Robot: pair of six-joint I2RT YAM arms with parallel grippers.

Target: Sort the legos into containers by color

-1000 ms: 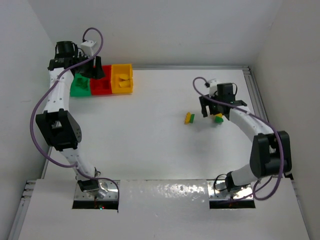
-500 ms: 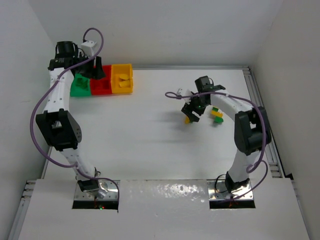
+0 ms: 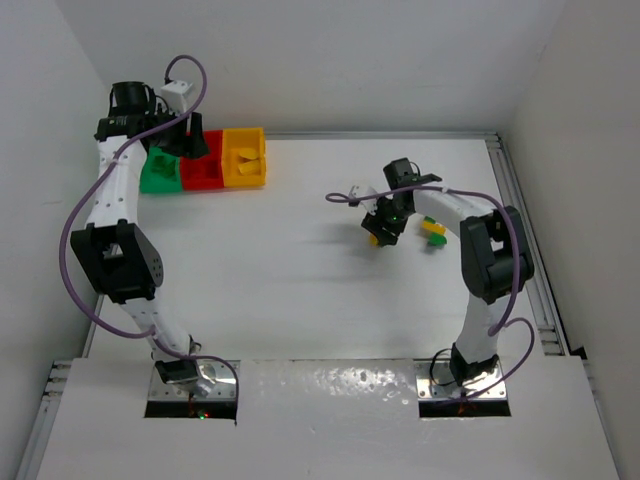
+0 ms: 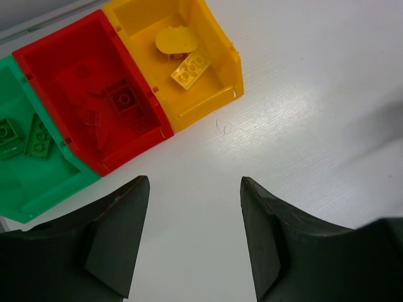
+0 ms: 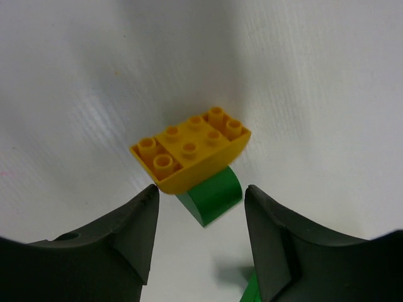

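Observation:
The green bin (image 3: 157,184), red bin (image 3: 203,184) and yellow bin (image 3: 246,181) stand in a row at the far left. My left gripper (image 3: 178,142) hovers above them, open and empty (image 4: 195,189). Its wrist view shows green bricks (image 4: 38,138), red bricks (image 4: 123,97) and yellow bricks (image 4: 189,66) each in the matching bin. My right gripper (image 3: 386,228) is open (image 5: 201,190) and low over a yellow brick (image 5: 192,150) that sits on a green brick (image 5: 211,194). Its jaws stand on either side of the green brick without touching it.
A second small yellow-and-green clump (image 3: 434,229) lies just right of my right gripper. A green piece (image 5: 249,290) shows at the bottom edge of the right wrist view. A rail (image 3: 515,200) runs along the table's right side.
My right arm swung left from the right-hand clump to the yellow-and-green pair and lowered over it. The left arm has not moved.

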